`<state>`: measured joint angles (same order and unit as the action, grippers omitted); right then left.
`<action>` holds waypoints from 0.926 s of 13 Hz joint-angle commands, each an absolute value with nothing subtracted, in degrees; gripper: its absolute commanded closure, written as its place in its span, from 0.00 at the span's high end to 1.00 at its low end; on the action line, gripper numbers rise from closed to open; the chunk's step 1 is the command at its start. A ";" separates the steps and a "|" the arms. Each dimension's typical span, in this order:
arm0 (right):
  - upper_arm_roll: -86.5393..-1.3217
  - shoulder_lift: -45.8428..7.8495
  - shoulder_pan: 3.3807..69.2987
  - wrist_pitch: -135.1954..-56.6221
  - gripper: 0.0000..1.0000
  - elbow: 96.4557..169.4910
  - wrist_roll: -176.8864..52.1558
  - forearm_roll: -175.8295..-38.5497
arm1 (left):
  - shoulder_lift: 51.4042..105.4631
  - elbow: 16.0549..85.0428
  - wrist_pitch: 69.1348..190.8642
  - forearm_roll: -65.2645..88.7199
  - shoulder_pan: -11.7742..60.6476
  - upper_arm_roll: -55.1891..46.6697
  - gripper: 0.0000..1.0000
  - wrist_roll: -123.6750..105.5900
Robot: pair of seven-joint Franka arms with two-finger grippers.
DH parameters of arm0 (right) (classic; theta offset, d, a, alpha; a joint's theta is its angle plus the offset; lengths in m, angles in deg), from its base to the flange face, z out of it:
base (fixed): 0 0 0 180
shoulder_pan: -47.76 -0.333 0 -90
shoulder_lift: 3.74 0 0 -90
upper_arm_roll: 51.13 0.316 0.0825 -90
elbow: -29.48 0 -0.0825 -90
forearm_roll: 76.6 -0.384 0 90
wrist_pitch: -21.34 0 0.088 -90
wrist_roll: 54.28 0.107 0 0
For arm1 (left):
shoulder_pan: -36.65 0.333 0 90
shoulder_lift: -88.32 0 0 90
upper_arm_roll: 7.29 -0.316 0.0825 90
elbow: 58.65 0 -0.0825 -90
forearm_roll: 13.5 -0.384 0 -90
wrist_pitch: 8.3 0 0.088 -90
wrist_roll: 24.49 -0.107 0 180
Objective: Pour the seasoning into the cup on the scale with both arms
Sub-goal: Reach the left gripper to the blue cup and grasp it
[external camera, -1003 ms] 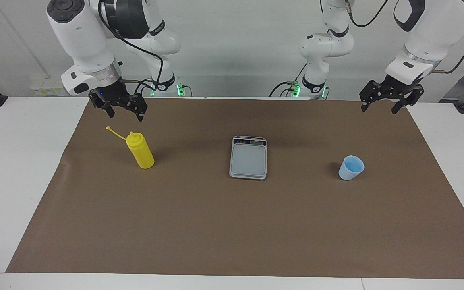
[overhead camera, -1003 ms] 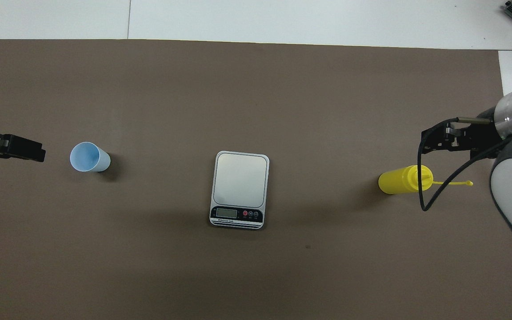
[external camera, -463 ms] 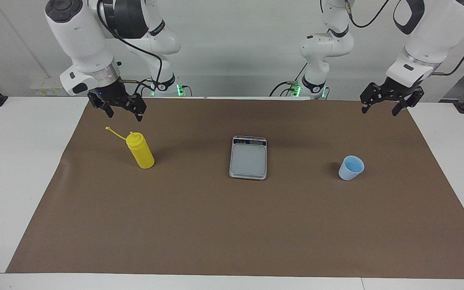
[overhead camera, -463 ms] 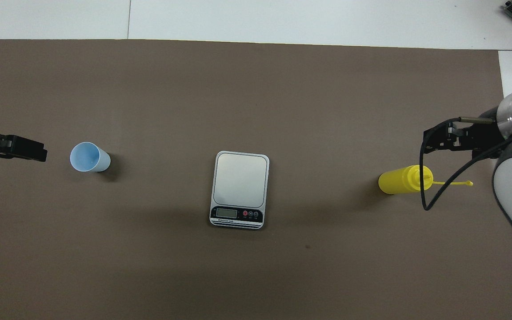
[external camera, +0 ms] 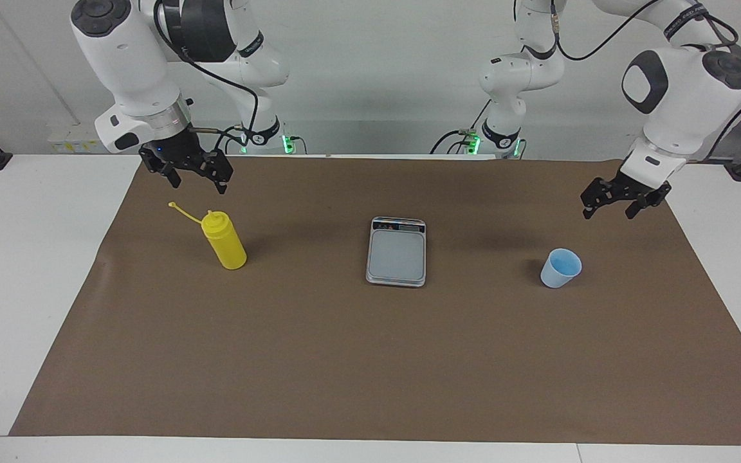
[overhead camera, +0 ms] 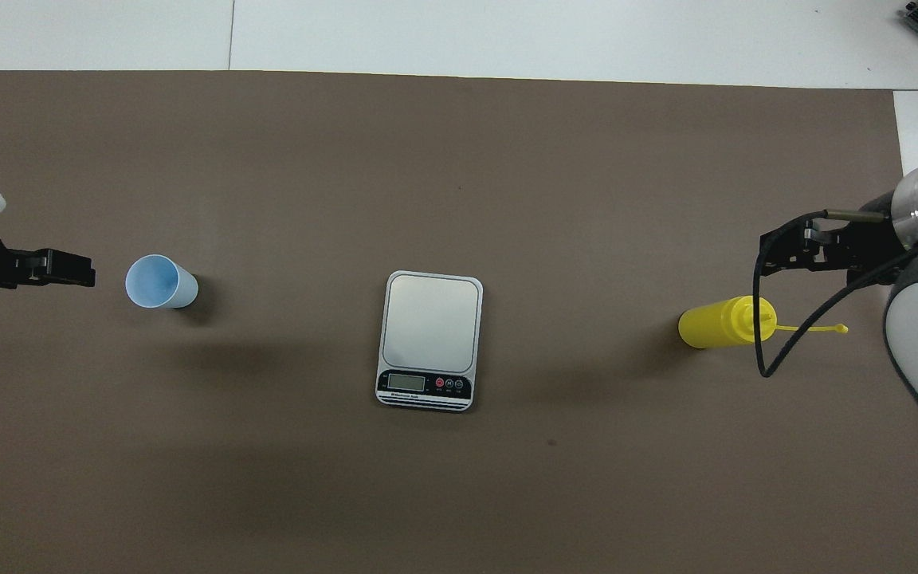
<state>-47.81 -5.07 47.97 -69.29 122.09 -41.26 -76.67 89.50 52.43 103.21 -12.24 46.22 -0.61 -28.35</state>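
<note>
Since the earlier frame, the left gripper has dropped lower in the right part of the facing view, now hanging over the brown mat close to the cup; the right gripper has barely shifted.

Both grippers have their fingers apart and hold nothing.

One scale sits mid-frame, its long axis running toward the robots, with the display strip at the robots' end. Only the overhead view shows the display and its buttons plainly.

One light-blue cup stands upright, mouth up, right of centre in the facing view.

One yellow bottle stands upright at left, nozzle up, its cap strap sticking out toward the table's edge.

Above it in the frame hangs the right gripper, not touching. Both views show that gap; from overhead the gripper sits just beside the bottle.
</note>
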 commanded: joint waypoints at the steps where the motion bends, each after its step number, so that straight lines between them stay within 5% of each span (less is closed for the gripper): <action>1: -47.53 -4.45 48.38 -68.93 1.00 122.74 -41.01 -77.74 | 86.31 55.77 111.55 -11.74 46.85 0.01 1.00 -23.45; 12: -47.44 -4.27 47.76 -73.14 1.00 123.44 -40.57 -76.60 | 81.03 65.19 126.70 -9.10 45.97 0.01 1.00 -18.07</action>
